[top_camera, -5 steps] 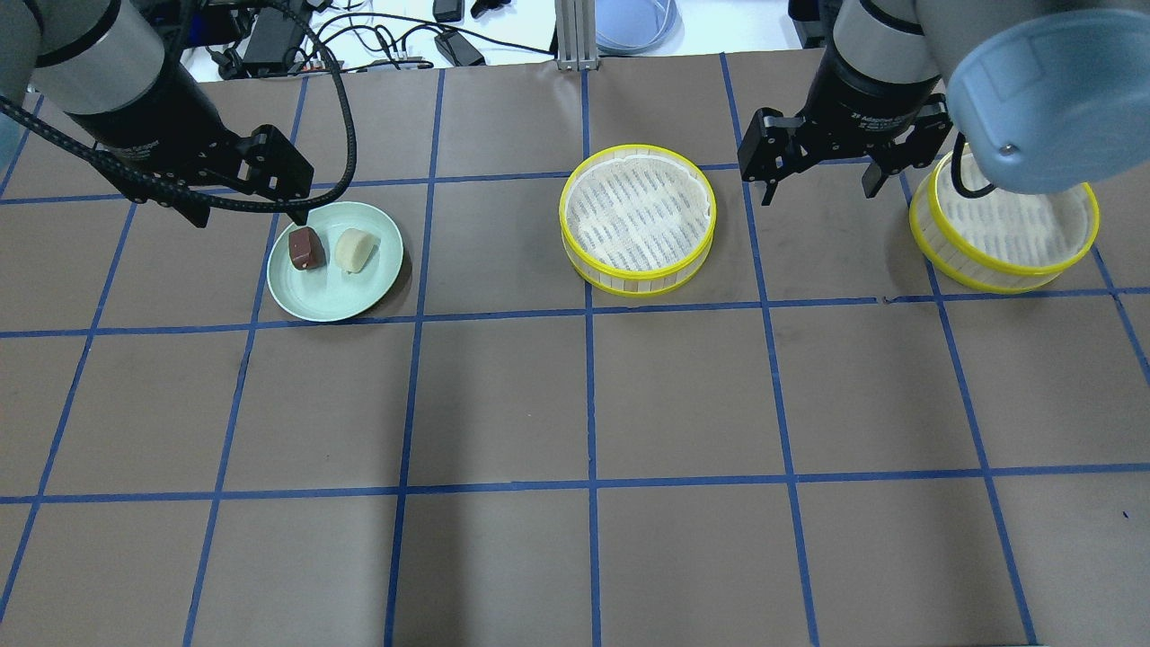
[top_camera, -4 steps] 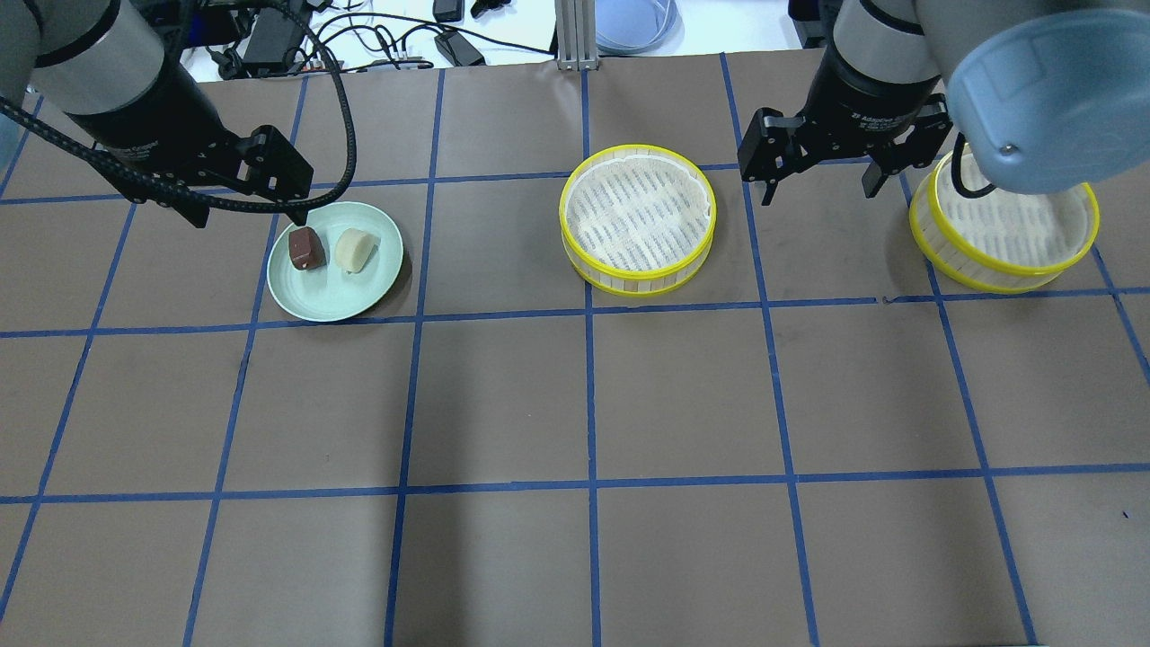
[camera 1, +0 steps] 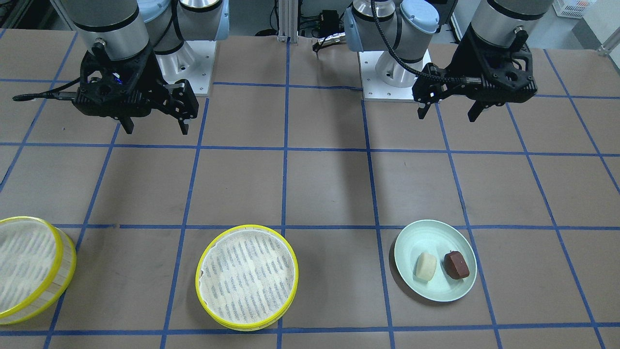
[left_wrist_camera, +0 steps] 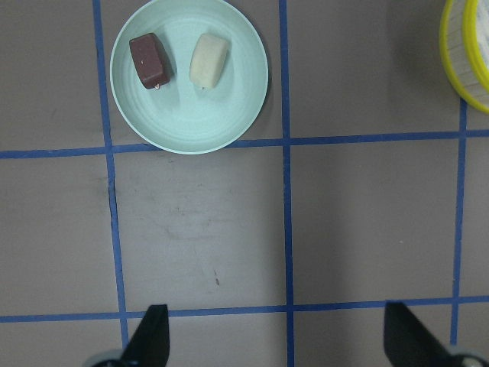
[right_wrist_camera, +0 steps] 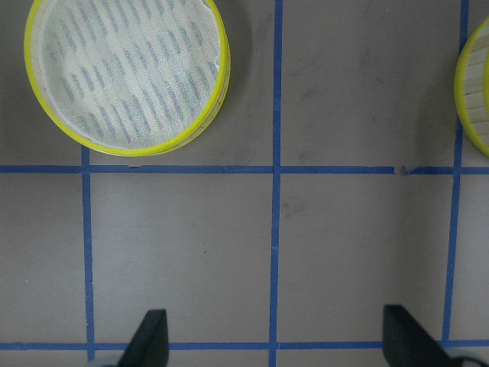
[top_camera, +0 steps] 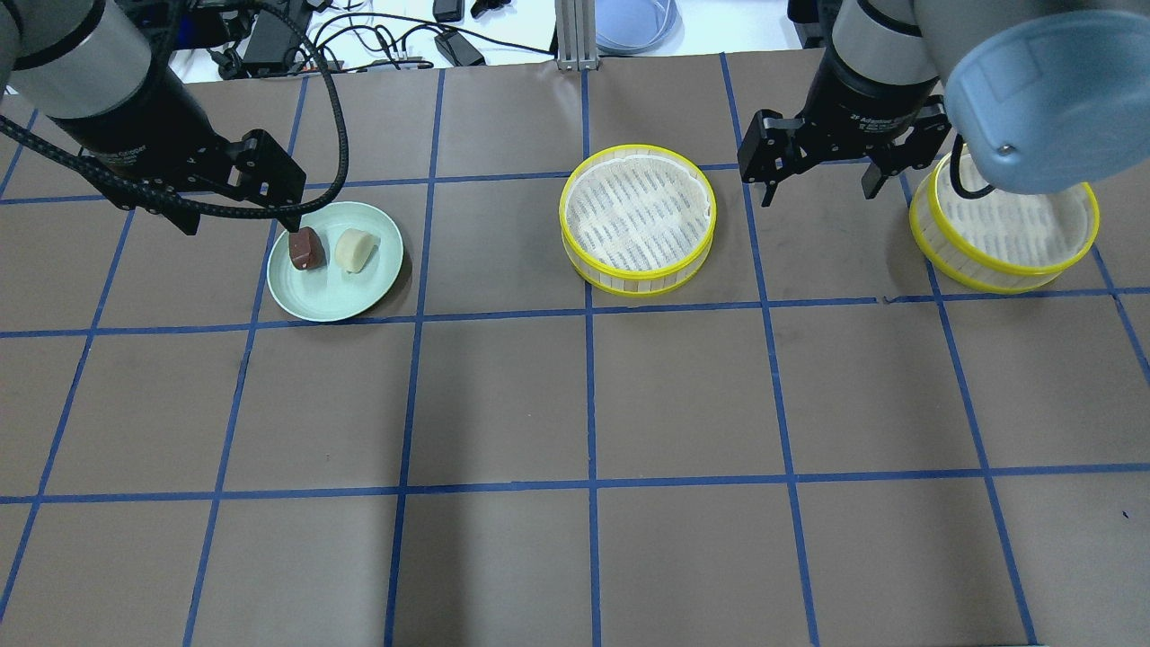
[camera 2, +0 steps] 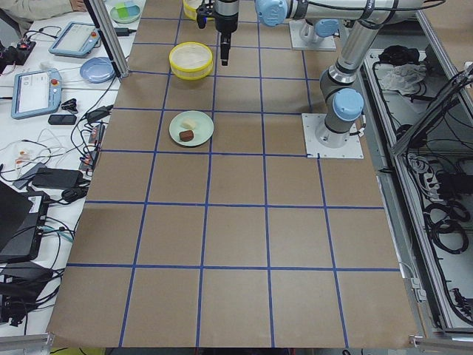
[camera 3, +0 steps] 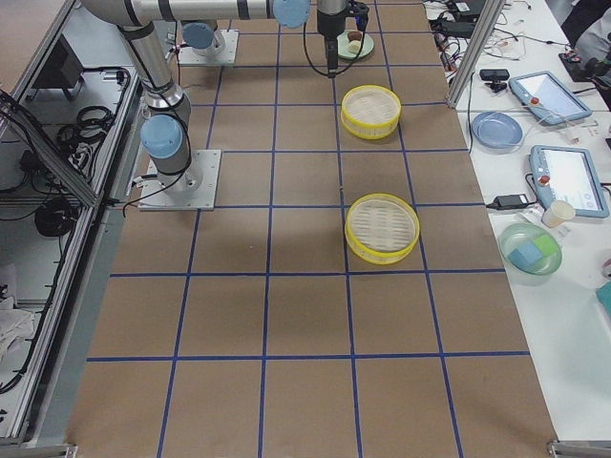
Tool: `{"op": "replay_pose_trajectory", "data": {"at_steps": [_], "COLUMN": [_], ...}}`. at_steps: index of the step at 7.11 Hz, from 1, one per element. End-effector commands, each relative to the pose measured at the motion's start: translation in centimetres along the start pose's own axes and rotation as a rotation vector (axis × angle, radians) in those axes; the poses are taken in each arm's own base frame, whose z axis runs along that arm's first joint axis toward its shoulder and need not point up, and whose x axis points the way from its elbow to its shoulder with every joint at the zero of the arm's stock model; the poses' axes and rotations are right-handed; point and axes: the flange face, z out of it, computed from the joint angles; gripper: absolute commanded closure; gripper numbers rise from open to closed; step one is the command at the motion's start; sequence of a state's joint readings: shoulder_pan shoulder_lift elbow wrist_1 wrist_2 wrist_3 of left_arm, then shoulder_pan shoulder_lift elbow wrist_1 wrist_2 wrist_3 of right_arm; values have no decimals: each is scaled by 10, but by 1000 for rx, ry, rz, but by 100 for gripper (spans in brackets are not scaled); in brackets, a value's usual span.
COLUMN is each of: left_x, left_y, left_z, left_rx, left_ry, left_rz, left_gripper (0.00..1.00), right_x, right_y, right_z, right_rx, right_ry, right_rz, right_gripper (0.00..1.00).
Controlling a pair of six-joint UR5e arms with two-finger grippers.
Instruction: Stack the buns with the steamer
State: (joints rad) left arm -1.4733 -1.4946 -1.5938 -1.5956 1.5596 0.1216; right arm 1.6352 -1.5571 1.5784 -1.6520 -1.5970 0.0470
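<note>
A cream-white bun (top_camera: pixel 356 249) and a dark reddish-brown bun (top_camera: pixel 305 249) lie side by side on a mint-green plate (top_camera: pixel 334 296). My left gripper (top_camera: pixel 241 216) is open and empty, high above the table just behind the plate's left part. The left wrist view shows both buns (left_wrist_camera: pixel 208 60) (left_wrist_camera: pixel 149 60). One yellow-rimmed steamer tier (top_camera: pixel 638 218) stands empty mid-table. A second tier (top_camera: pixel 1006 238) stands at the right, partly hidden by my right arm. My right gripper (top_camera: pixel 816 193) is open and empty, raised between the two tiers.
Brown table (top_camera: pixel 593 404) with a blue tape grid. Cables and devices (top_camera: pixel 359 40) lie beyond the far edge, with an aluminium post (top_camera: pixel 570 36) there. The arm bases (camera 1: pixel 387 72) stand at the robot side.
My left gripper has shifted slightly to the left in the overhead view, still open. The right gripper, buns and tiers have not moved.
</note>
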Motion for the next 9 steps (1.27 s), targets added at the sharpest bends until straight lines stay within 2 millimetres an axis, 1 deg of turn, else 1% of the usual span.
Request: {"op": "replay_pose_trajectory", "data": {"at_steps": [1,3,4,5,6,7,8,9], "left_x": [1,-10,-25,-33,-35,-36,-36,-39], "left_y": [1,-2,-4,-8,-12,-16,-17,-23], "left_z": [-2,1,2,6,6,5,7,15], "left_rx": [2,-2,-14,-16,3,27,23,9], "left_ry": [-1,-1,-1,8,-1,-7,-5,4], "left_rz": [-7,-13,-41,-56,-58,-58,-58,-52], "left_gripper": [0,0,0,0,0,0,0,0], "right_x": [0,5,6,14,52,91,115,134], "right_y": [-1,-7,-8,-17,-37,-50,-59,-69], "right_z": [1,2,3,6,16,26,32,39], "right_rx": [1,13,16,33,50,33,29,47], "right_ry": [0,0,7,15,21,14,19,27], "right_rz": [-4,-42,-54,-58,-49,-28,-47,-87], "right_gripper": [0,0,0,0,0,0,0,0]}}
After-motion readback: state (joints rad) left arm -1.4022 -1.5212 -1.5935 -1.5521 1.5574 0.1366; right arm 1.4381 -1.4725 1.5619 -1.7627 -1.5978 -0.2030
